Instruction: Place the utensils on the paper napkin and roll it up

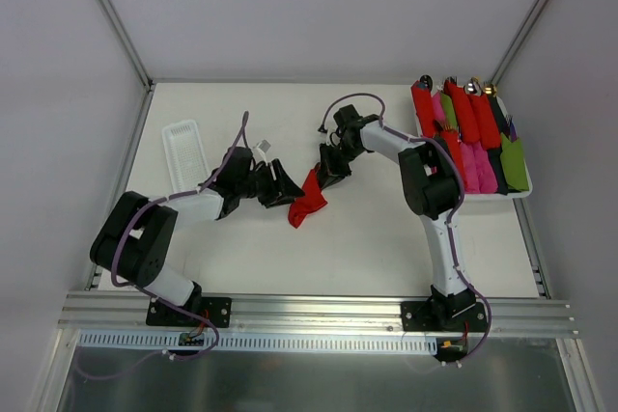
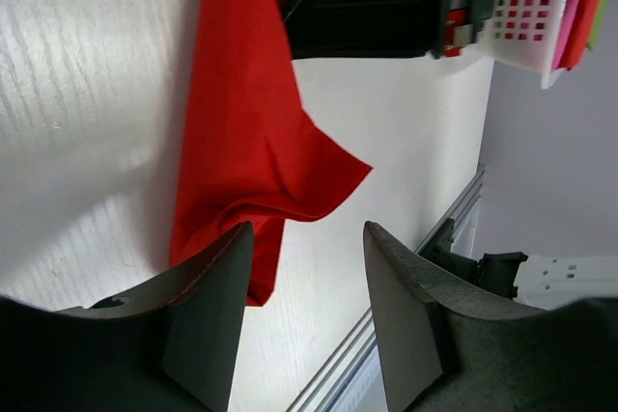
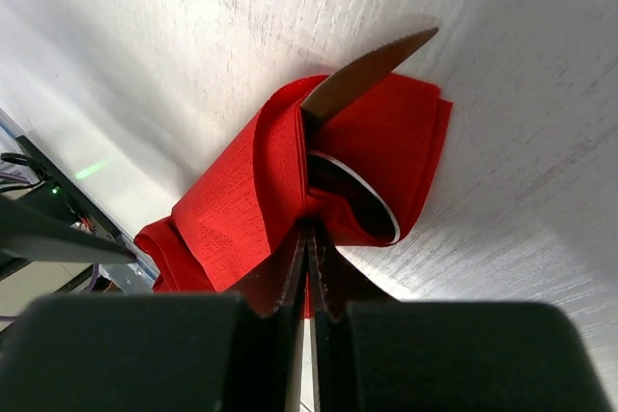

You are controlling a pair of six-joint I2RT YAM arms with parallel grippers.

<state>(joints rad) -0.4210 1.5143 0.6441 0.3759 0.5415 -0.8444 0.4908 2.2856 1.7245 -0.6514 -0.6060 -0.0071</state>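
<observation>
Pinching a fold of the paper napkin (image 3: 241, 190) on the tabletop (image 1: 386, 248), the right gripper (image 3: 309, 229) is holding the utensils (image 3: 372, 69) wrapped inside, while the left gripper (image 2: 307, 238) is hovering open beside the loose end, likely for rolling.

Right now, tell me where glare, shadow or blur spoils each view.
Top external: sharp and evenly lit. Left wrist: glare streaks the table left of the paper napkin, and the near jaws are blurred. Right wrist: jaws blurred, and the knife blade casts a faint shadow on the table.
</observation>
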